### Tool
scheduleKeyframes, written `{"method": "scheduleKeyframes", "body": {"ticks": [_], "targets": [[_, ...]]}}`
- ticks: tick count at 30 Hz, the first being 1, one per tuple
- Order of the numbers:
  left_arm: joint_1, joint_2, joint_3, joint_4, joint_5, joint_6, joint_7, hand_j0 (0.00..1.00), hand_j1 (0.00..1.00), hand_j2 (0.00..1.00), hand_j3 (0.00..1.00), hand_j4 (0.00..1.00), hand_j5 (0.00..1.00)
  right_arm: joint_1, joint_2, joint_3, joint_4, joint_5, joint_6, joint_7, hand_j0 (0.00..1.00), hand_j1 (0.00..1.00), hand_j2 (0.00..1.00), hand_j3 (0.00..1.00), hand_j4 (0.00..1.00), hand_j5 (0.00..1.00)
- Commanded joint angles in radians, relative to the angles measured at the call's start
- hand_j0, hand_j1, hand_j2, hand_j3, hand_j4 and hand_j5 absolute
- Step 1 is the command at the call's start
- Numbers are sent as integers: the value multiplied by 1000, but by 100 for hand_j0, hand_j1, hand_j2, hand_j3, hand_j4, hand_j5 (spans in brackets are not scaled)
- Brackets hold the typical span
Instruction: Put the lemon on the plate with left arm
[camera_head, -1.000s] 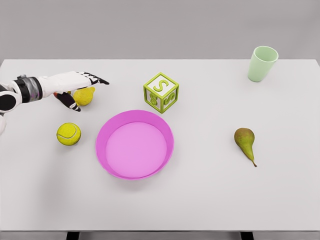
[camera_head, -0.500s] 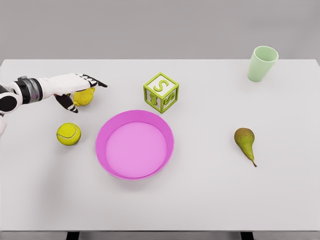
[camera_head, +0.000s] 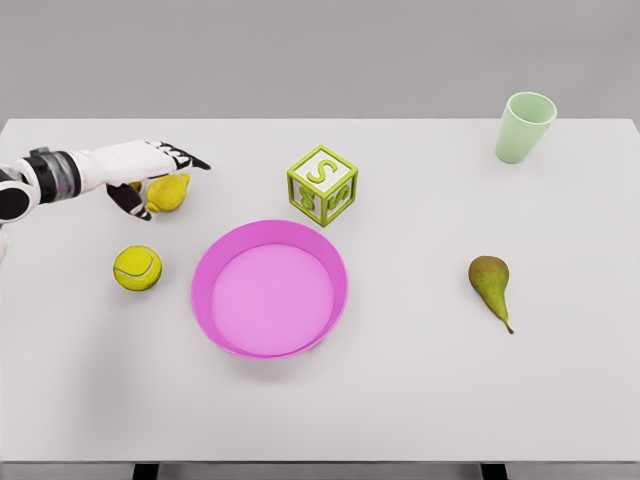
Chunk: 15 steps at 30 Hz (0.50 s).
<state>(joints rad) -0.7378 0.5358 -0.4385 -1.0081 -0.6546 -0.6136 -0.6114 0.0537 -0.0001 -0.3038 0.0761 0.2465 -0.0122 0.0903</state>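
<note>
On tabletop (camera_head: 400, 400): white surface, plain grey wall behind.
Hidden: lemon (camera_head: 168, 192) partly covered by left hand (camera_head: 140, 170); arm cut off at left edge.
Hand state: fingers extended over lemon, thumb beside it; grip cannot be confirmed.
Lemon: under fingers, resting on tabletop; plate (camera_head: 269, 289) lies beyond the fingertips, apart.

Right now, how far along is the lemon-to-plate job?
Early stage. Done: the left hand has reached the lemon and sits over it, thumb beside the fruit. In hand: the grasp; fingers look extended, not closed. Left: lift the lemon off the table and set it on the pink plate, which holds nothing yet.
</note>
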Motion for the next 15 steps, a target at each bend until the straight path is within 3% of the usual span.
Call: {"method": "scheduleKeyframes", "body": {"ticks": [1, 15], "targets": [[2, 1, 3, -1, -2, 3, 1, 100, 100, 100, 100, 100, 100, 0, 0, 0, 1, 0, 0, 0, 100, 100, 100, 100, 100, 100], [5, -2, 3, 6, -28, 3, 1, 100, 100, 100, 100, 100, 100, 0, 0, 0, -1, 0, 0, 0, 100, 100, 100, 100, 100, 100]]}}
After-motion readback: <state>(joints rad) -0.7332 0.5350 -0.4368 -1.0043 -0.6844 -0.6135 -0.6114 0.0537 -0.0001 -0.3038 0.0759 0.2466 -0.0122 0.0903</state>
